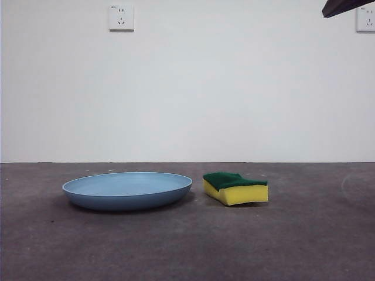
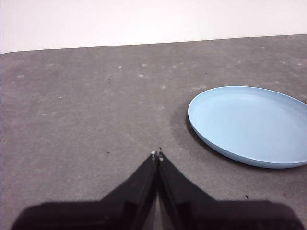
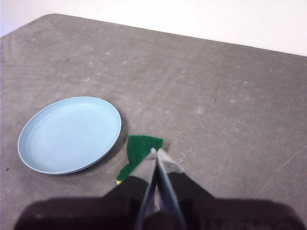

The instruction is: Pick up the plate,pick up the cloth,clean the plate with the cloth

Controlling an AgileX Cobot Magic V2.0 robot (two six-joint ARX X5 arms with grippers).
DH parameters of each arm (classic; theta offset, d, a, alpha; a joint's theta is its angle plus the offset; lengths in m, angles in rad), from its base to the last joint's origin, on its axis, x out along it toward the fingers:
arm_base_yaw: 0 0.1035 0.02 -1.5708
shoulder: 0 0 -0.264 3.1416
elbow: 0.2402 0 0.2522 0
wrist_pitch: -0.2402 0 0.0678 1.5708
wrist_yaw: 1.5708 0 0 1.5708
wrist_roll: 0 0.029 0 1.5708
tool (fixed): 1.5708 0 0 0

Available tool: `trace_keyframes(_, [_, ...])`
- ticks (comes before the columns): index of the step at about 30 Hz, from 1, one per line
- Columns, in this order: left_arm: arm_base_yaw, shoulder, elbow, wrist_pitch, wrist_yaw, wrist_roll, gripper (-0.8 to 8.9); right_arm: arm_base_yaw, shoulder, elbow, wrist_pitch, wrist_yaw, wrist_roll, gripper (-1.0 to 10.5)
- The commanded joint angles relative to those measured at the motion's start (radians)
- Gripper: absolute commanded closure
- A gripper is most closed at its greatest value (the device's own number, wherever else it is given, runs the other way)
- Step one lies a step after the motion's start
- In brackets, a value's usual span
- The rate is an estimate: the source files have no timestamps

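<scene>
The light-blue plate [image 1: 127, 189] lies flat on the grey table, left of centre in the front view. The cloth, a yellow sponge with a dark green top [image 1: 235, 188], lies just to its right, a small gap apart. My left gripper [image 2: 157, 155] is shut and empty, above bare table beside the plate [image 2: 249, 124]. My right gripper [image 3: 156, 151] is shut and empty, high above the sponge [image 3: 140, 151], which its jaws partly hide; the plate [image 3: 69, 134] lies beside it. A black arm tip [image 1: 343, 6] shows at the front view's top right corner.
A white wall stands behind the table, with a socket [image 1: 121, 17] at upper left and another [image 1: 366, 19] at the right edge. The table's rounded far corner [image 3: 45, 17] shows in the right wrist view.
</scene>
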Motion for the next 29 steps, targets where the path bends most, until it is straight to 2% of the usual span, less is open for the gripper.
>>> trace_keyframes(1, [0.003, -0.003, -0.01, -0.008, 0.0, -0.007, 8.16, 0.0, -0.001, -0.004, 0.005, 0.003, -0.005, 9.5])
trace_keyframes(12, [0.003, -0.003, -0.01, -0.008, 0.0, -0.007, 8.16, -0.003, -0.018, -0.004, -0.011, 0.007, -0.005, 9.5])
trace_keyframes(15, [0.003, -0.003, -0.01, -0.008, -0.001, -0.007, 8.16, -0.029, -0.051, -0.005, -0.025, 0.003, -0.008, 9.5])
trace_keyframes(18, [0.003, -0.003, -0.01, -0.008, 0.0, -0.007, 8.16, -0.083, -0.094, -0.021, -0.021, -0.006, -0.05, 9.5])
trace_keyframes(20, [0.003, -0.003, -0.01, -0.008, 0.0, -0.007, 8.16, -0.134, -0.149, -0.067, 0.021, -0.015, -0.044, 9.5])
trace_keyframes(25, [0.003, -0.003, -0.01, -0.008, 0.0, -0.007, 8.16, -0.267, -0.328, -0.296, 0.275, -0.14, -0.042, 9.5])
trace_keyframes(29, [0.003, -0.003, -0.01, -0.008, 0.0, -0.007, 8.16, -0.337, -0.481, -0.466, 0.343, -0.149, -0.041, 9.5])
